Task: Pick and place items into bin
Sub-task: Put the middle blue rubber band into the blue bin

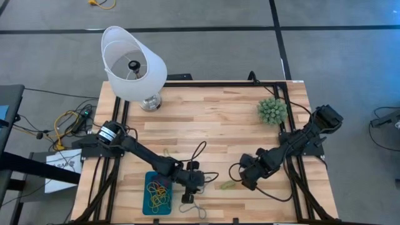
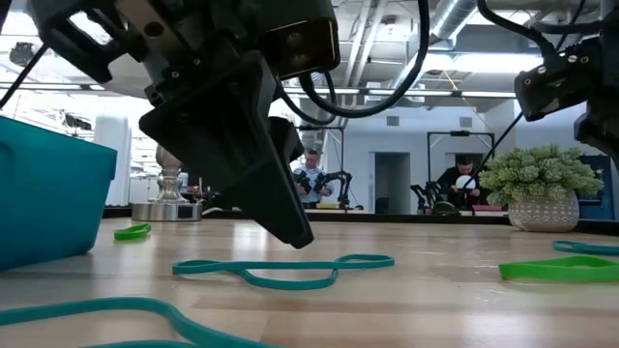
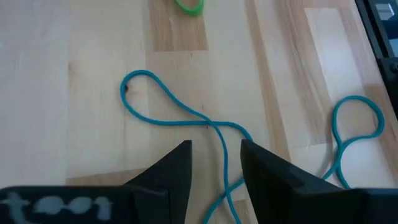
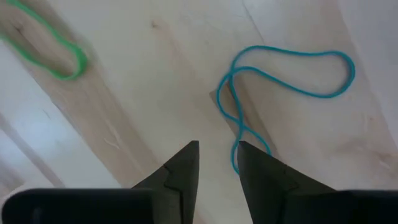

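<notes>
Many bands (image 1: 157,190) already in the blue bin (image 1: 147,204), lower left. More bands left on the bench (image 1: 212,119). Left hand (image 3: 214,163) and right hand (image 4: 217,163) narrow, holding nothing.

The left gripper (image 1: 187,198) stood just beside the bin (image 1: 147,195), whose wall blocked passage on that side. Open tabletop (image 1: 212,122) lay ahead of both grippers. The lamp (image 1: 134,64) and plant ball (image 1: 272,111) stood well apart, obstructing the far corners. Between the grippers lay only flat bands (image 1: 226,185).
</notes>
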